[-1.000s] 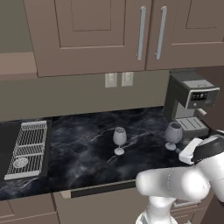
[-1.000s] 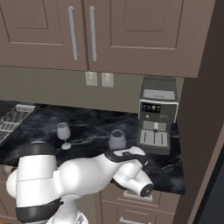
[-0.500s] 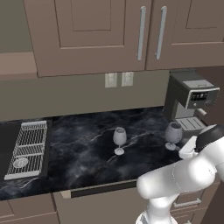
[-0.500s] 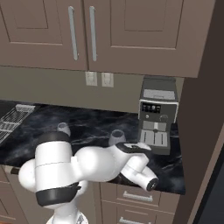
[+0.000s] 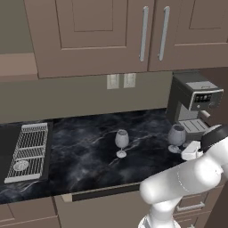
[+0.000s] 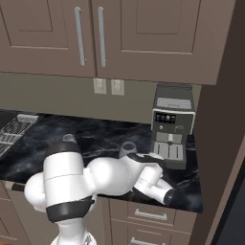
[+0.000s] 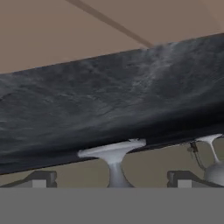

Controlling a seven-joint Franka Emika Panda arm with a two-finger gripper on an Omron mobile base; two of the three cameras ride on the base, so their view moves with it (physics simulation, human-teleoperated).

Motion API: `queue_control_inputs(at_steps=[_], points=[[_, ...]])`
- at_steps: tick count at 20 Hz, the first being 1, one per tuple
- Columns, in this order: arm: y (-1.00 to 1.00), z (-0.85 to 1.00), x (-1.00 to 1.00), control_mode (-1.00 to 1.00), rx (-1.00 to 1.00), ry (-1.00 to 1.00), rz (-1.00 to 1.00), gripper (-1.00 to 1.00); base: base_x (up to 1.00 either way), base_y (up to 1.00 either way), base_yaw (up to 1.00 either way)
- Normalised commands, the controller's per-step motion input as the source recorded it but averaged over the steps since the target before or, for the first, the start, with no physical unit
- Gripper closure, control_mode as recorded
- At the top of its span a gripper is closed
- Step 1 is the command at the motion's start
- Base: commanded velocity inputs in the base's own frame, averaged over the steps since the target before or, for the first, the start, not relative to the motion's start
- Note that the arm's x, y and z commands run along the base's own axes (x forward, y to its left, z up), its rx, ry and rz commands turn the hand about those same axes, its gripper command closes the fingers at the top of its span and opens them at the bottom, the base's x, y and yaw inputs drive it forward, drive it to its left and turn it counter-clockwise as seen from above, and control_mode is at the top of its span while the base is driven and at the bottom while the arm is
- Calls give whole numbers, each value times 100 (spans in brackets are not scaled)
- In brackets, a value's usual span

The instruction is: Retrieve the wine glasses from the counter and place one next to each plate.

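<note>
Two wine glasses stand upright on the black marble counter (image 5: 89, 156): the left glass (image 5: 121, 141) and the right glass (image 5: 176, 136). My white hand (image 5: 192, 150) hovers low just to the right of the right glass. The hand view is rolled upside down, so the counter (image 7: 109, 100) spans its middle. There the near glass's foot and stem (image 7: 113, 153) sit between the two fingertips of my open gripper (image 7: 111, 181), apart from both. The other glass (image 7: 212, 164) shows at the right edge. From the right base, my arm hides all but the rims of the glasses (image 6: 127, 148) (image 6: 68, 139). The plate is out of view.
A coffee machine (image 5: 193, 100) stands at the counter's right end, close behind the right glass. A ribbed grey drainer (image 5: 27, 150) lies at the left end. Wall cabinets (image 5: 133, 31) hang above. A tall dark panel (image 6: 225, 124) bounds the right side.
My arm has rolled and folded upward, so its bulk now covers most of both glasses in the right base view. The hand stays beside the right glass. Neither glass has moved.
</note>
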Motion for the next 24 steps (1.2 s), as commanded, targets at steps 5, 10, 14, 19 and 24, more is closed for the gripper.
queue_control_inputs(at_steps=[5,10,14,19,24], points=[[31,0,8,-100,2,0,0,-100,0,0,0],[37,-1,28,-100,2,0,0,-100,0,0,0],[22,0,44,-100,0,6,-3,-100,0,0,0],[9,-4,41,-100,0,5,-8,-100,0,0,0],[0,-1,47,-100,0,0,-8,-100,0,0,0]])
